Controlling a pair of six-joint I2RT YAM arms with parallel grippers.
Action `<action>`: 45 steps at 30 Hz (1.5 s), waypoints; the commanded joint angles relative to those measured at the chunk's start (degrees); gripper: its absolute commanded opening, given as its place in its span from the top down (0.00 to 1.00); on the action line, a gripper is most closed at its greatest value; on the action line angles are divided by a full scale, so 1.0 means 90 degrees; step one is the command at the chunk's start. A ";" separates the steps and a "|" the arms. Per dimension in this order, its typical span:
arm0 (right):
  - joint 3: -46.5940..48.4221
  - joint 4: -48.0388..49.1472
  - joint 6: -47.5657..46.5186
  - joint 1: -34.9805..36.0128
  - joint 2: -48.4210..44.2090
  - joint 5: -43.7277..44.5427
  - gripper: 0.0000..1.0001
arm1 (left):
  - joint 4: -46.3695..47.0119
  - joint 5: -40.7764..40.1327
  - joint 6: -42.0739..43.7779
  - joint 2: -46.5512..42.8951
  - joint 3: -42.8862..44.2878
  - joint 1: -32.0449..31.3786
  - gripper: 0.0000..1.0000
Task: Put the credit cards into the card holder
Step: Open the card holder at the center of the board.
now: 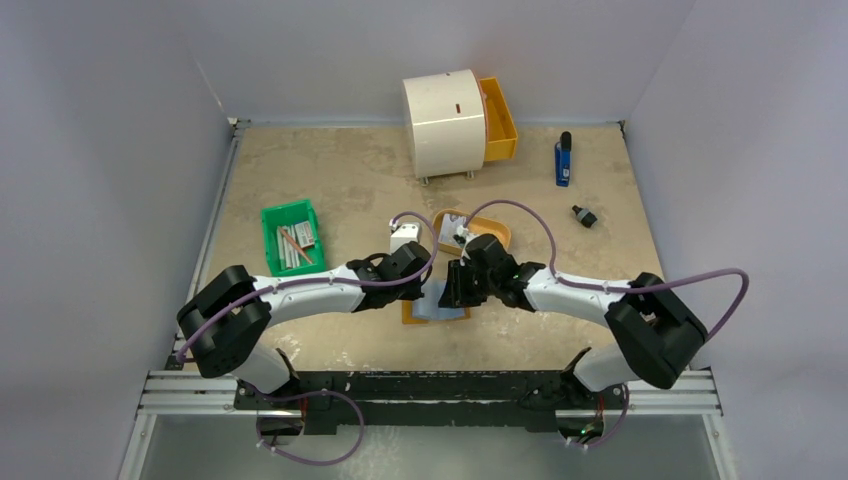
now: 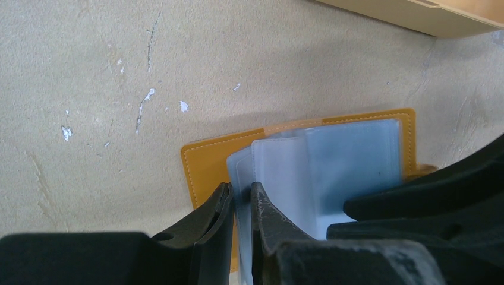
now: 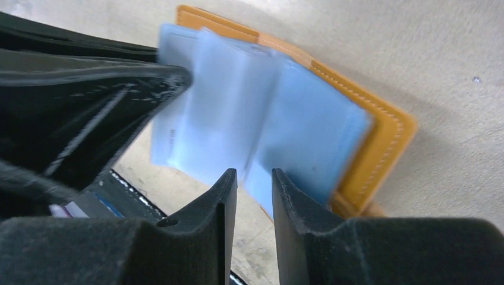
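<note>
With the holder [image 2: 202, 160] open on the table [image 2: 89, 89], left gripper [image 2: 241, 190] pinching a sleeve [image 2: 279, 160], right gripper [image 3: 254, 175] near-shut at another (grip unclear), spread the sleeves gently, without tugging, before fetching cards [image 1: 450, 242], seemingly in the tray [image 1: 497, 228] behind.

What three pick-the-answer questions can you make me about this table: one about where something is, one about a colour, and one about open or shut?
1. Where is the green plastic bin? A) left side of the table B) right side C) the floor
2. What colour is the cover of the stitched card holder? A) orange-tan B) black C) pink
3. How is the card holder? A) closed flat B) lying open, clear plastic sleeves fanned out C) rolled up
Answers: 1 A, the top view shows it near the left wall; 2 A, both wrist views show that colour; 3 B, the sleeves spread out from the open cover.
</note>
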 commanded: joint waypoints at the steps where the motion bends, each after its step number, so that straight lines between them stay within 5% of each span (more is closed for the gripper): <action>1: -0.0172 0.0135 0.0304 0.0005 0.0187 0.0261 0.70 | -0.0106 0.0038 0.0015 -0.0129 -0.0110 0.0003 0.88; 10: -0.0453 0.0145 0.0487 -0.0012 0.0513 0.0620 0.71 | -0.0224 0.0021 0.0013 -0.0287 -0.0097 0.0003 0.85; 16: -0.0394 0.0084 0.0320 -0.0010 0.0475 0.0781 0.71 | -0.0835 -0.0348 -0.0029 -0.0874 0.0154 0.0001 0.57; 19: -0.0320 0.0115 0.0285 -0.0005 0.0483 0.0871 0.71 | -0.1058 -0.0476 -0.0013 -0.1200 0.0378 0.0003 0.52; 28: -0.0289 0.0126 0.0410 -0.0005 0.0425 0.1005 0.71 | 0.0770 0.1274 -0.0080 -0.0734 0.0054 0.0003 0.62; 45: -0.0629 -0.0639 0.0779 -0.0004 -0.0176 0.1251 0.66 | 0.0811 0.0326 -0.0342 0.0358 -0.0704 0.0086 0.74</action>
